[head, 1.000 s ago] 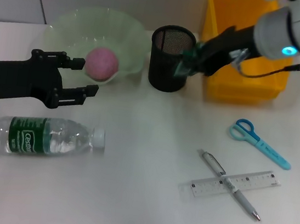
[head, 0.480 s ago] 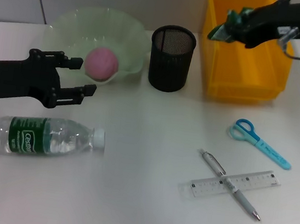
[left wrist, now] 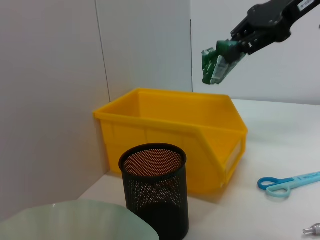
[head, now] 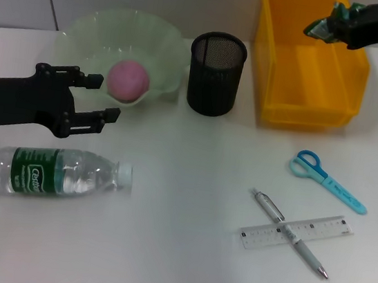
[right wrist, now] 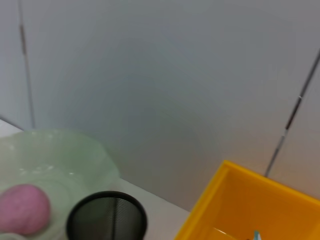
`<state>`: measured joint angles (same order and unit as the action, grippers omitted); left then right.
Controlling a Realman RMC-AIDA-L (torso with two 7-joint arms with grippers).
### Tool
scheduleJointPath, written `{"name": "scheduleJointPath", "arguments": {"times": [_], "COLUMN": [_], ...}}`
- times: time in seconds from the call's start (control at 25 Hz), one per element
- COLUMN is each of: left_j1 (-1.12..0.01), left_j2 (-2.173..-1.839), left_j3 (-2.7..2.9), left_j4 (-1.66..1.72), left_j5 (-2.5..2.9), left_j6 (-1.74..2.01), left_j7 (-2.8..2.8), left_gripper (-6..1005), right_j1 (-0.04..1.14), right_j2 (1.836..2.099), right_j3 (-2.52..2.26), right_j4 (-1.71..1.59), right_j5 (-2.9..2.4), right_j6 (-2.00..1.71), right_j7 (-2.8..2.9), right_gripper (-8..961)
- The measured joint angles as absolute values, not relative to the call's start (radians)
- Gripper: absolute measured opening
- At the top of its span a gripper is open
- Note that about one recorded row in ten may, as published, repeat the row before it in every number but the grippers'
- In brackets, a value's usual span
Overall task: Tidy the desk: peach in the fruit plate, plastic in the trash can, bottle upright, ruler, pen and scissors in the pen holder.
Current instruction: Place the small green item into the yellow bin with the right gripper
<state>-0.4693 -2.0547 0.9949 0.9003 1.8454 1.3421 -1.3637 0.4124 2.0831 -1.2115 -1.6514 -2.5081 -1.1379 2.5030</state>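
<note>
Right gripper [head: 327,26] clamped on crumpled plastic [left wrist: 216,65], raised above yellow bin [head: 305,94]; left gripper [head: 104,99] open beside peach [head: 128,81]

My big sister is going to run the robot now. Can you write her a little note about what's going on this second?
Right pincer is shut on the green plastic scrap, held above the yellow trash bin; not dropped yet.
Left pincer is open and holds nothing, hovering between the fruit plate and the bottle.
Done: the peach lies in the fruit plate.
Left: drop the plastic in the bin; stand up the bottle, which lies on its side; put the scissors, the ruler and the pen lying across it into the pen holder.
</note>
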Motion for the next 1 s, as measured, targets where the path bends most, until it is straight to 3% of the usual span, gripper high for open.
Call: {"name": "scheduleJointPath", "arguments": {"times": [0.56, 0.96, 1.0], "left_j1": [-0.475, -0.477, -0.477], "left_j2": [-2.056, -2.060, -2.060], "left_j3": [0.998, 0.993, 0.993], "left_j4": [0.901, 0.908, 0.908], "left_j5": [1.862, 1.870, 1.870], "left_j6": [1.326, 1.331, 1.331], "left_j7": [-1.364, -1.374, -1.374], "left_gripper": [662, 662, 662], "right_j1": [0.508, 0.539, 0.539], "right_j2": [2.077, 2.077, 2.077], "right_j3": [-1.200, -1.171, -1.171], "right_j4": [-1.406, -1.346, -1.346], "right_j5": [-2.567, -2.569, -2.569], "right_j6": [-0.982, -0.960, -0.960], "right_j7": [2.460, 2.459, 2.459], "right_gripper": [213, 319, 381]}}
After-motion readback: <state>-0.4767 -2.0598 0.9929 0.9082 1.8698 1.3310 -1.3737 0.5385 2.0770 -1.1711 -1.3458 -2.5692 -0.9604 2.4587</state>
